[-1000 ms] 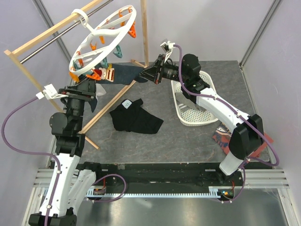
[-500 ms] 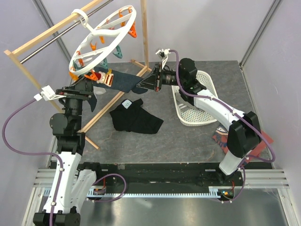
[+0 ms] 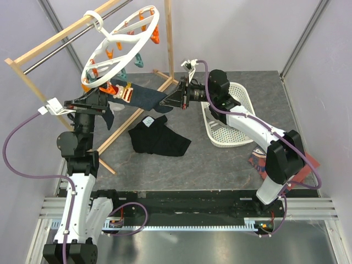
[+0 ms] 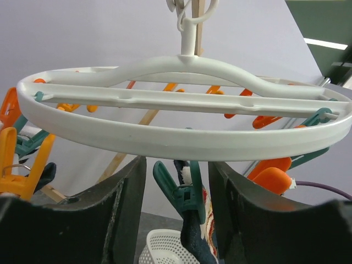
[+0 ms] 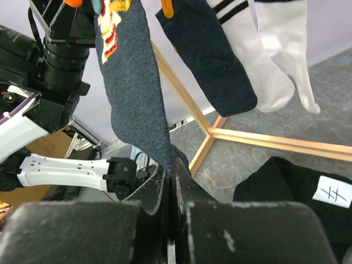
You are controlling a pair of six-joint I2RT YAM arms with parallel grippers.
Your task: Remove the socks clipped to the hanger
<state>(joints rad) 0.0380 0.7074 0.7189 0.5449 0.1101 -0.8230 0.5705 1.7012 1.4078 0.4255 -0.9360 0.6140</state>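
The white ring hanger [image 3: 144, 39] hangs tilted from the rail, fringed with orange and teal pegs. My left gripper [image 3: 109, 95] is open just under the ring [image 4: 165, 140], its fingers [image 4: 129, 192] on either side of a teal peg [image 4: 184, 190] with gaps both sides. That peg clips the navy sock with the orange-white cuff [image 3: 146, 97]. My right gripper [image 3: 168, 101] is shut on this sock's toe [image 5: 132, 82], so the sock is stretched between peg and gripper [image 5: 170, 165]. Another dark sock [image 5: 214, 60] and white black-striped socks [image 5: 258, 60] hang beside it.
A wooden rail frame [image 3: 168, 38] carries the hanger, with its base bars on the table. A black garment [image 3: 159, 137] lies in the middle. A white perforated basket [image 3: 228, 132] sits to the right, and a red-brown shirt [image 3: 258, 159] lies by the right arm's base.
My right gripper has drawn the navy sock's toe down. My left gripper has risen under the ring to straddle the teal peg.
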